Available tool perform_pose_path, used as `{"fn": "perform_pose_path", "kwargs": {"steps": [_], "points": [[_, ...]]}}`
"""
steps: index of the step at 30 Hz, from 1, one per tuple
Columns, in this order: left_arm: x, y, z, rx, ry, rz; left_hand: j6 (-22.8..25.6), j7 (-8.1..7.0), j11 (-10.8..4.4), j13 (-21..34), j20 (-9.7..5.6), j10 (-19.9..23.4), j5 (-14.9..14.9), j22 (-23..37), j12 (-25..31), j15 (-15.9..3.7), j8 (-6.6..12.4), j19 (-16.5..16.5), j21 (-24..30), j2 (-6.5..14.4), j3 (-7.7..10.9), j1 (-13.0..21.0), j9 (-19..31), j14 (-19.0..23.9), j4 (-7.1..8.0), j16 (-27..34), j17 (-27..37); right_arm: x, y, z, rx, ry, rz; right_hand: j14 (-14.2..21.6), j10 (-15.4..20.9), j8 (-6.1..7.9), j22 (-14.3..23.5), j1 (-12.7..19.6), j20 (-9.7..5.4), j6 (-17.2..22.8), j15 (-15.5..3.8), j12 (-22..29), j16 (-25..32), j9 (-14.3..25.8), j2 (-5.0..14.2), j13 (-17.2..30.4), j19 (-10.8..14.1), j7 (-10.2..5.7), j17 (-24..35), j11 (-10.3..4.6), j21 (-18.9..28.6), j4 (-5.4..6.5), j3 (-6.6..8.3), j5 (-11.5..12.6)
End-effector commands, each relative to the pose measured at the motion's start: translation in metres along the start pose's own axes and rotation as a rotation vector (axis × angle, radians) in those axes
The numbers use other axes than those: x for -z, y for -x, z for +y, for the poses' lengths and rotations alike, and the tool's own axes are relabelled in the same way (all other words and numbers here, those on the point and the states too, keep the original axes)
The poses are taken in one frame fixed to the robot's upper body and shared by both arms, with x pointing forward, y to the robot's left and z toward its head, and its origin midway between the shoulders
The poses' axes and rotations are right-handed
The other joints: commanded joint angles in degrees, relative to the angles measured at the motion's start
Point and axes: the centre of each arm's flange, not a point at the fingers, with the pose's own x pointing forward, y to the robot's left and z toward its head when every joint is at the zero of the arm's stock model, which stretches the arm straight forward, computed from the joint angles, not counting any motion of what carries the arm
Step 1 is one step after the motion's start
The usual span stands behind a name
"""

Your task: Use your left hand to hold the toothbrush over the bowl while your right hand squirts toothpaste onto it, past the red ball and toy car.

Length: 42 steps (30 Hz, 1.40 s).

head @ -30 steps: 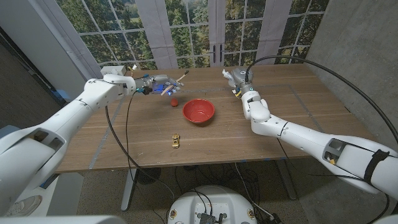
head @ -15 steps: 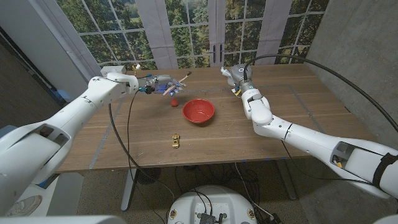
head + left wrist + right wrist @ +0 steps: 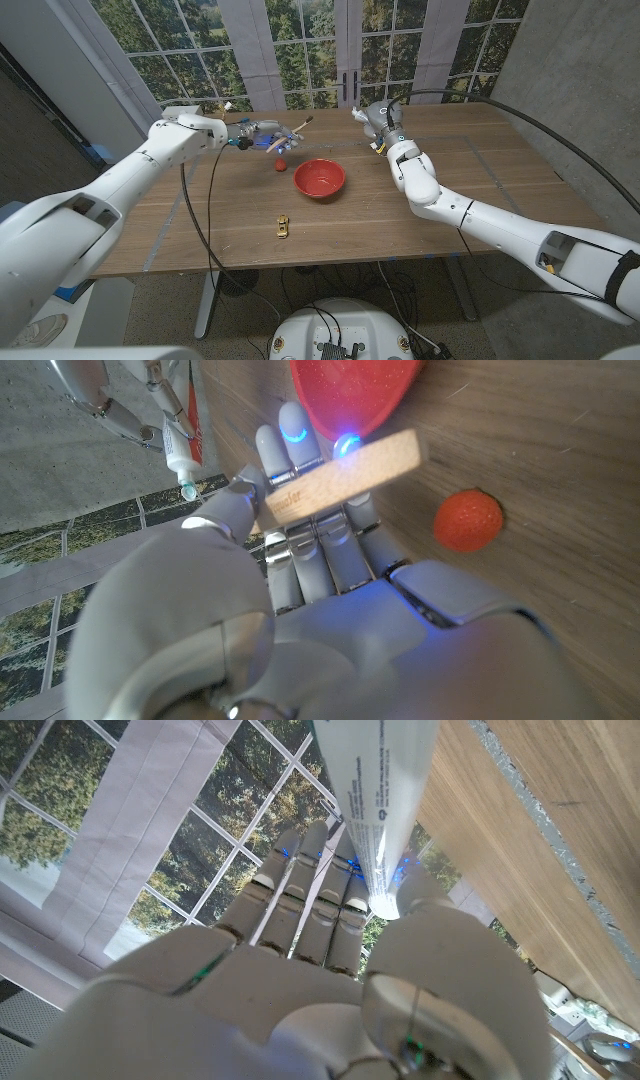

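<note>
Wooden table (image 3: 480, 175), toothpaste tube (image 3: 375, 810) print unreadable, toothbrush (image 3: 340, 475) lettering illegible

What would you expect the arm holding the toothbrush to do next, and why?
Probably carry it across over the red bowl. The left hand grips the toothbrush above the red ball, short of the bowl, while the right hand holds the toothpaste beyond it.

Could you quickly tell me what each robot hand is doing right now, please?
Left robot hand: holding the toothbrush.
Right robot hand: holding the toothpaste tube.
</note>
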Motion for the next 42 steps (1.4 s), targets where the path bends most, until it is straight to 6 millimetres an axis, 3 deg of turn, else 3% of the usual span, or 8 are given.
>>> {"fn": "perform_pose_path", "kwargs": {"steps": [1,42], "points": [[-0.006,-0.010,-0.007,0.030,-0.015,0.007,4.13,3.52,-5.05,0.09,-8.32,5.64,-0.09,-0.06,0.40,-7.22,-0.15,0.32,0.03,0.85,6.89,0.36,0.12,7.32,6.61,-0.20,0.30,-0.011,0.005,-0.007,-0.016,0.090,-0.042,0.51,0.31,0.55,0.18,-0.32,-0.50,0.64,-8.27,0.45,0.02,0.13,0.40,0.41,0.33,-0.27,0.20,-0.54,0.40,0.21,0.38,0.28],[-0.016,-0.032,-0.023,0.055,-0.138,0.080,3.90,3.52,-4.92,0.19,-8.32,5.20,-0.09,-0.10,0.55,-7.19,-0.22,0.33,0.03,0.87,6.79,0.57,-0.02,7.50,6.67,-1.02,0.91,-0.028,0.020,-0.019,-0.038,0.239,-0.133,1.10,0.50,0.72,0.16,-0.47,-0.66,0.98,-8.29,0.87,-0.68,0.19,0.68,1.82,0.08,-0.31,0.46,-0.40,0.66,0.37,0.67,0.25]]}}
